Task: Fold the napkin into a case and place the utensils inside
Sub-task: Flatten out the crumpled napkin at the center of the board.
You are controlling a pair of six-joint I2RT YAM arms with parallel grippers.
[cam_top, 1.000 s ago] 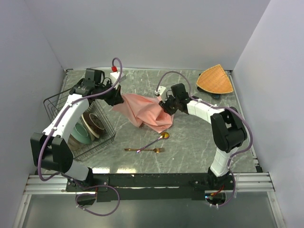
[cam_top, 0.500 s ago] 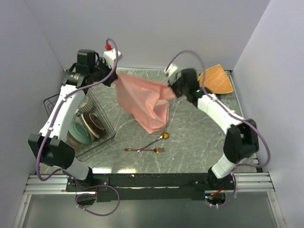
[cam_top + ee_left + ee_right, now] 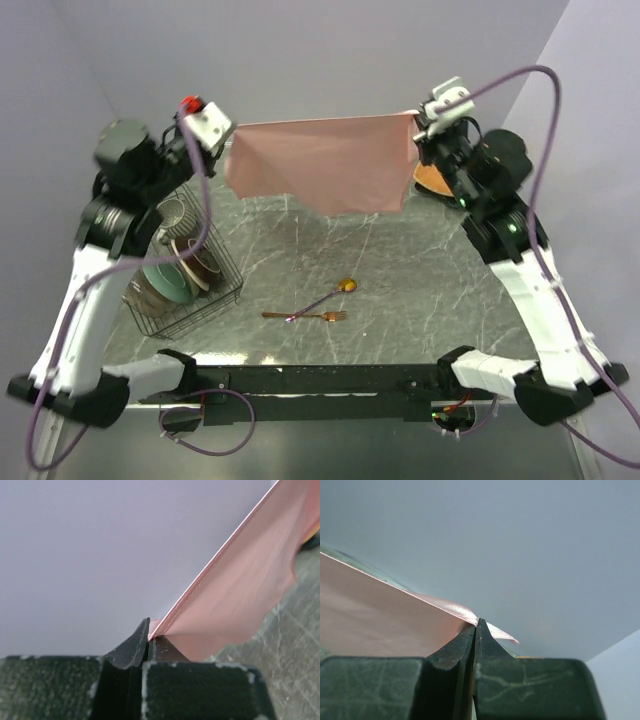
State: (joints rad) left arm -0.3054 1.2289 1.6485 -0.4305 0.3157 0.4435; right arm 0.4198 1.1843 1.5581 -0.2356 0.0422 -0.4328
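The salmon-pink napkin (image 3: 325,162) hangs stretched flat in the air above the back of the table, held by its two top corners. My left gripper (image 3: 228,138) is shut on the napkin's left corner (image 3: 156,628). On the right corner (image 3: 470,614) my right gripper (image 3: 415,124) is shut. In each wrist view the black jaws press together with the cloth edge pinched at their tips. The gold spoon (image 3: 331,294) and the gold fork (image 3: 305,316) lie on the marble table (image 3: 430,290) near its front, touching each other, well below the cloth.
A black wire rack (image 3: 185,270) with bowls and cups stands at the left of the table. An orange-tan woven mat (image 3: 432,180) lies at the back right, mostly hidden behind my right arm. Grey walls close in the back and both sides.
Both arms have risen and spread apart, lifting the napkin off the table and pulling it from a crumpled heap into a taut hanging sheet. The right gripper closed on its corner.
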